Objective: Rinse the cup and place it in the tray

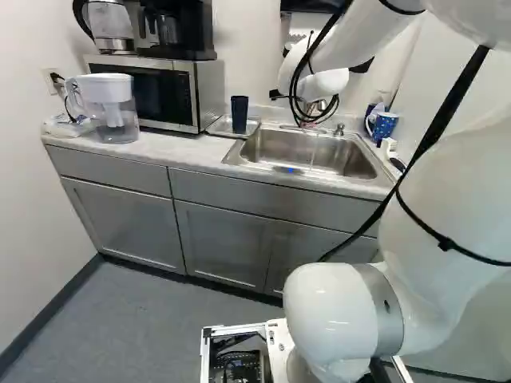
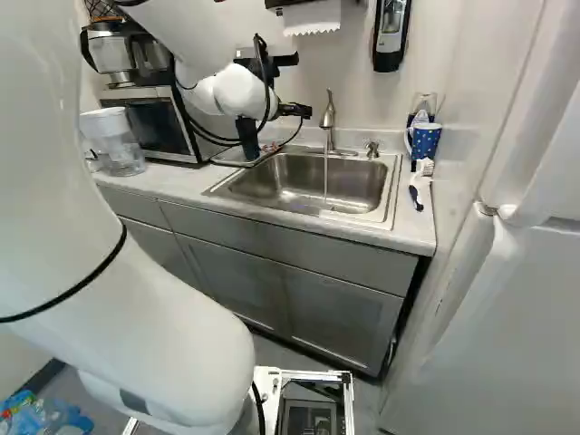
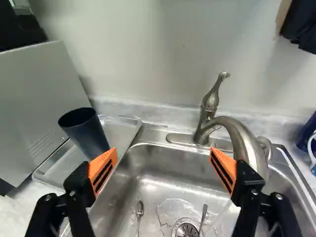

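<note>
1. Cup (image 1: pixel 239 114), dark blue: stood upright in the tray, upper middle of the left base view, untouched by the gripper.
2. Tray (image 3: pixel 118 131), metal: lay on the counter (image 1: pixel 180 148) between the microwave (image 1: pixel 193 92) and the sink (image 2: pixel 272 182).
3. Gripper (image 2: pixel 294 110), black: released, holding nothing, its two orange pads (image 3: pixel 102 170) wide apart; in the wrist view the cup was beyond one finger.
4. Faucet (image 2: pixel 328 116), metal: ran a thin stream of water (image 2: pixel 325 172) into the sink, upper middle of the right base view.
5. Two spoons (image 3: pixel 139 211): lay in the sink, near the drain (image 3: pixel 186 229).
6. Mug (image 2: pixel 424 142), blue, spotted: upper right of the right base view.
7. Pitcher (image 1: pixel 116 113), clear: upper left of the left base view.
</note>
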Controlling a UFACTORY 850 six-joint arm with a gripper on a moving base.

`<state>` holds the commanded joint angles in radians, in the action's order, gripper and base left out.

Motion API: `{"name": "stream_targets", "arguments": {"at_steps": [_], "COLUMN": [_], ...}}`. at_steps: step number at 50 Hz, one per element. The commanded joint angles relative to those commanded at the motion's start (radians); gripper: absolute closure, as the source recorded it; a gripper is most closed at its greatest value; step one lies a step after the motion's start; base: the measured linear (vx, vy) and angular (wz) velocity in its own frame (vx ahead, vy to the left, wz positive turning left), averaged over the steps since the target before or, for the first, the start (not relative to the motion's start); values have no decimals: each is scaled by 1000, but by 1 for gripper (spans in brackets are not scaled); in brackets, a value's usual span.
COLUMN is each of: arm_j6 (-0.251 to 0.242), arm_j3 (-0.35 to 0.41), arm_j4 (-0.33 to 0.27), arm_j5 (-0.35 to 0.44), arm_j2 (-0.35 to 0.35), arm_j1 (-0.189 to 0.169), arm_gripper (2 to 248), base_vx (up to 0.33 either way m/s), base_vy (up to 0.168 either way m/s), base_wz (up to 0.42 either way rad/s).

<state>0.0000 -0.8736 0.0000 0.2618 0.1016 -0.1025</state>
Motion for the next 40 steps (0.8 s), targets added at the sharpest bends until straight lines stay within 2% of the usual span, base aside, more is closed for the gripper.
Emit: {"name": "stream_targets", "arguments": {"at_steps": [40], "arm_j6": [0], "arm_j3": [23], "arm_j4": [0], "arm_j5": [-177], "arm_j2": [24], "arm_j1": [-13], "arm_gripper": [3], "base_vx": [0], "base_vy": [0], "base_wz": [0]}}
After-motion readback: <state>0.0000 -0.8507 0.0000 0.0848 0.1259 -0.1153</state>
